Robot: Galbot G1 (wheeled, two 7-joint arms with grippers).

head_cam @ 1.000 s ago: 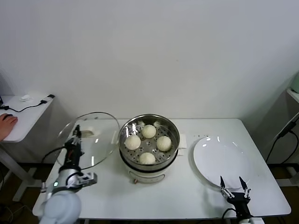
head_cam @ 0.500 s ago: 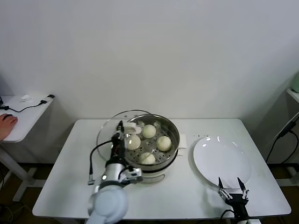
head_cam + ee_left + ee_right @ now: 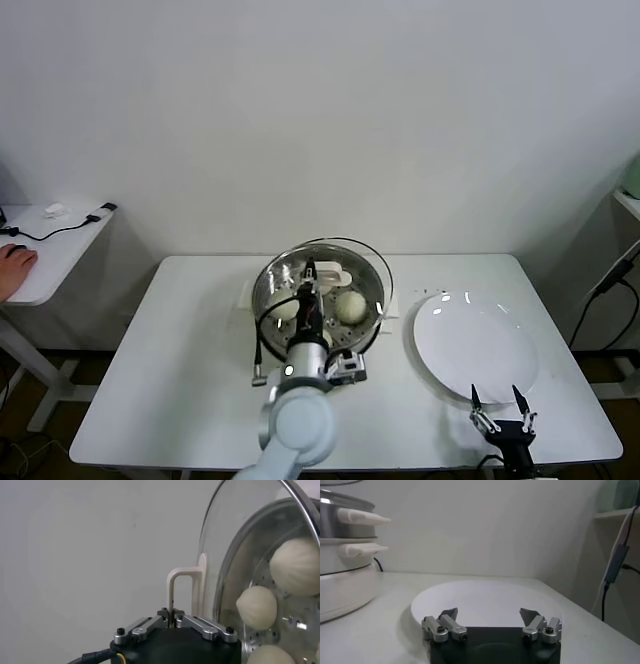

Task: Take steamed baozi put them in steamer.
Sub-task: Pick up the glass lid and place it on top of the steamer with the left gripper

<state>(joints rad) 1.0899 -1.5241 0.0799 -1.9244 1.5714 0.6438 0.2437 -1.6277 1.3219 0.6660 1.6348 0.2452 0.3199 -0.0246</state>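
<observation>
The left gripper (image 3: 172, 621) is closed on the white handle (image 3: 186, 587) of the glass lid (image 3: 322, 282); in the left wrist view the fingers (image 3: 150, 625) are seen pinched together on the handle's foot. The lid is held tilted just beyond the fingers, directly above the steamer (image 3: 371, 318), and through the glass the steamed baozi (image 3: 257, 607) are seen lying on the perforated floor. In the head view only two buns are plainly made out, the rest being hidden behind the arm and the lid.

The loading is judged to be done: no bun is seen on the bench (image 3: 190, 370) or on the white plate (image 3: 470, 345), which lies bare. What appears to be left is the seating of the lid on the steamer's rim and the release of the handle. Whether the lid's edge is already touching the rim cannot be told.

Little room is left around the fingers: the lid's rim stands close to the steel wall, so the lid would probably have to be levelled before it is lowered, lest one edge catch on the rim. Open bench is seen away from the fingers on the left side of the steamer.

The right gripper (image 3: 492, 621) is parked low at the near edge of the plate, well apart from the steamer, its fingers spread and nothing between them.
</observation>
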